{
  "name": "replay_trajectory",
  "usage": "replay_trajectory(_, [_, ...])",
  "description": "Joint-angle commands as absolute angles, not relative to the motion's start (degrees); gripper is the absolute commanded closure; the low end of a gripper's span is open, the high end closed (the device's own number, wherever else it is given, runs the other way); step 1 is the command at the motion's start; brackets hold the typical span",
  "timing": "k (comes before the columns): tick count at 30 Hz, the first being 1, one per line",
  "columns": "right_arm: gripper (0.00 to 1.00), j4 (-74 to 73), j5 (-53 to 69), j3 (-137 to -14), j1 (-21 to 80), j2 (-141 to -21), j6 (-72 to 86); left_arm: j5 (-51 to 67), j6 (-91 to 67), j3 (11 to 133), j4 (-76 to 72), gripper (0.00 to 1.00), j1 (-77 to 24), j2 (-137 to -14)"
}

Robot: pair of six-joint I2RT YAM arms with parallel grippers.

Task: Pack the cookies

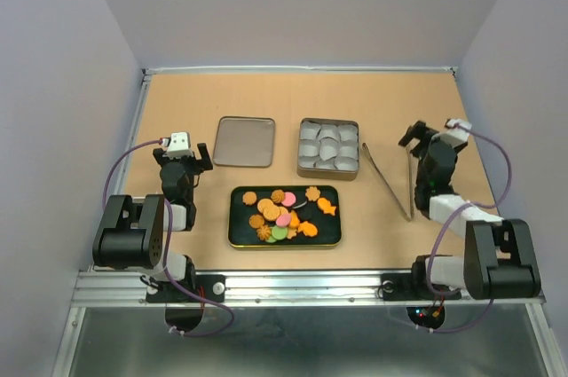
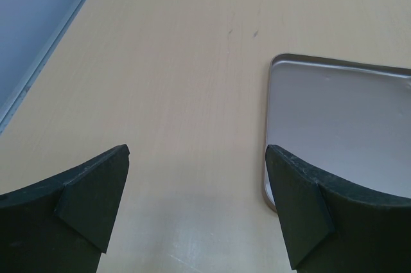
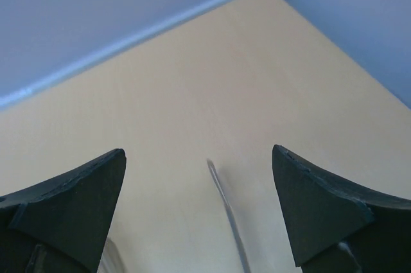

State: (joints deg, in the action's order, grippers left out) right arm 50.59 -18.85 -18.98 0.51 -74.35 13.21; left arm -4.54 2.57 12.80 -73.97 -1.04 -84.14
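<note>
Many small cookies (image 1: pixel 284 210), orange-brown, pink, green and dark, lie piled on a black gold-rimmed tray (image 1: pixel 237 233) at the front middle of the table. Behind it stands a metal tin (image 1: pixel 303 125) holding several white crinkled paper cups (image 1: pixel 328 146). Its flat lid (image 1: pixel 244 142) lies to the left and also shows in the left wrist view (image 2: pixel 347 125). My left gripper (image 1: pixel 185 157) is open and empty over bare table left of the lid. My right gripper (image 1: pixel 424 137) is open and empty above thin metal tongs (image 1: pixel 393 180), whose blurred arm shows between its fingers (image 3: pixel 226 212).
The table is walled on the left, back and right by grey panels. A metal rail (image 1: pixel 311 284) runs along the near edge by the arm bases.
</note>
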Motion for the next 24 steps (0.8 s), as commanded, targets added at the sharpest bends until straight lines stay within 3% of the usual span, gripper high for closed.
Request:
replay_trajectory(1, [0.00,19.05,-23.57,-39.42,0.88,-67.51,26.15,-4.48,3.52,14.06,-87.98,0.01,-1.23,-83.32])
replay_trajectory(3, [0.00,4.08,-15.79,-49.89,1.58,-66.10,24.97,-4.57,3.52,14.06,-87.89,0.01,-1.23,-83.32])
replay_trajectory(9, [0.00,-12.26,-3.36,-54.38,1.58,-59.33,28.12,-4.57,3.52,14.06,-87.89,0.01,-1.23,-83.32])
replay_trajectory(17, [0.00,-54.63,-6.32,-64.87,1.58,-67.32,29.01,-4.57,3.52,14.06,-87.89,0.01,-1.23,-83.32])
replay_trajectory(24, [0.00,-59.68,-8.86,-62.05,1.67,-69.35,28.30,-4.57,3.52,14.06,-87.89,0.01,-1.23,-83.32])
